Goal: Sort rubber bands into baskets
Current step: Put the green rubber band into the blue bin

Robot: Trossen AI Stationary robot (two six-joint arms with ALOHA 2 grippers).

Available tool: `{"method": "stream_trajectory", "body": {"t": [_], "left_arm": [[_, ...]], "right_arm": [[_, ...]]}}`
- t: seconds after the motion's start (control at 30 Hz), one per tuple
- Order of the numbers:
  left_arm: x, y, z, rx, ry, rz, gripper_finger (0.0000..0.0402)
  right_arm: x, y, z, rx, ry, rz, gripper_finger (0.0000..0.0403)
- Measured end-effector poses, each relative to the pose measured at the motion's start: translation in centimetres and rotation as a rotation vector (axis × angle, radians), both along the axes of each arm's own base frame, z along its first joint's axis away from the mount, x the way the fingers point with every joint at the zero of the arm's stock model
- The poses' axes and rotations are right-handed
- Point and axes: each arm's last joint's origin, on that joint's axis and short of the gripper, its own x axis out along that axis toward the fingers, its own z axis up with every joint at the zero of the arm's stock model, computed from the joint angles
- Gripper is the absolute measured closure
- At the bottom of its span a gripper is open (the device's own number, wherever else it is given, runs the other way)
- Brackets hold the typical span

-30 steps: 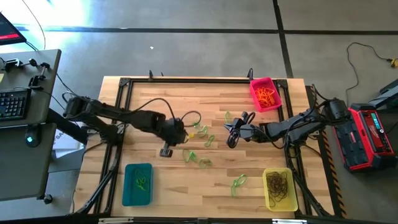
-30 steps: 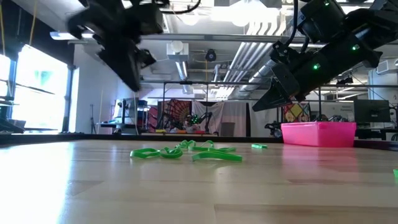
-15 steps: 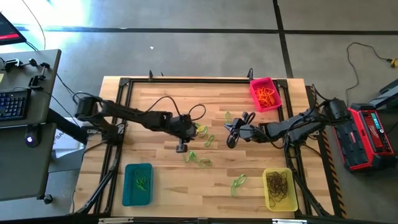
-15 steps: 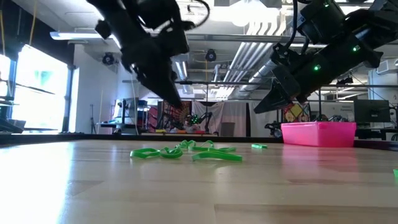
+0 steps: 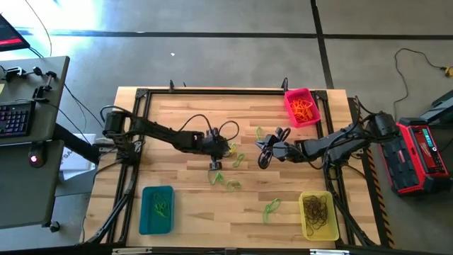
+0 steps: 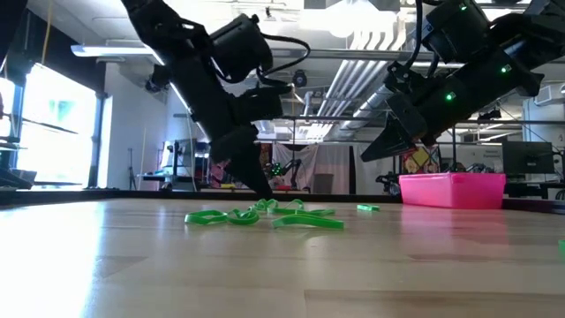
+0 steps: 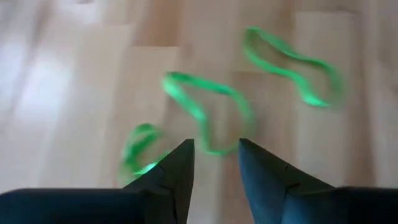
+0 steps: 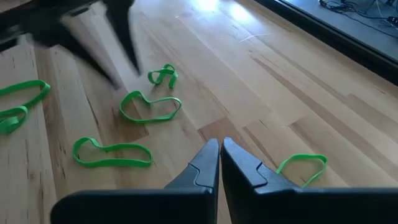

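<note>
Several green rubber bands (image 5: 225,180) lie flat on the wooden table's middle. My left gripper (image 7: 215,147) is open and points steeply down, low over one green band (image 7: 208,115). Its fingertips stand either side of that band's near loop; whether they touch it I cannot tell. My right gripper (image 8: 220,144) is shut and hangs above the table right of centre (image 5: 263,159), holding nothing. The pink basket (image 5: 302,106) holds orange bands, the teal basket (image 5: 156,209) green ones, the yellow basket (image 5: 318,214) dark ones.
A black frame (image 5: 212,91) runs around the table. More green bands lie apart from the cluster, one near the front (image 5: 271,207) and one toward the back (image 5: 260,132). A desk with a keyboard (image 5: 15,117) stands off the table's left.
My left gripper has gone down and toward the table's right edge, onto the cluster of green bands, and has tipped to point more steeply down. The bands lie as before.
</note>
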Motion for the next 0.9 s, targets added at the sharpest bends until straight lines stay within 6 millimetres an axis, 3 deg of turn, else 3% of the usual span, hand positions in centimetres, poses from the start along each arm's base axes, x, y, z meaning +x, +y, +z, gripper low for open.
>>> {"method": "stream_trajectory", "body": {"t": [0.2,0.47,0.9], "left_arm": [[-0.2,2.7,0.1,0.001,-0.022,0.157,0.0284],[-0.3,5.5,0.2,-0.059,-0.058,0.179,0.0284],[-0.1,6.2,-2.8,-0.114,0.025,0.122,0.0291]], "right_arm": [[0.0,0.0,0.0,0.0,0.001,0.0,0.0396],[0.0,0.0,0.0,-0.002,0.001,0.001,0.0396],[0.0,0.0,0.0,0.0,-0.003,0.0,0.0396]]}}
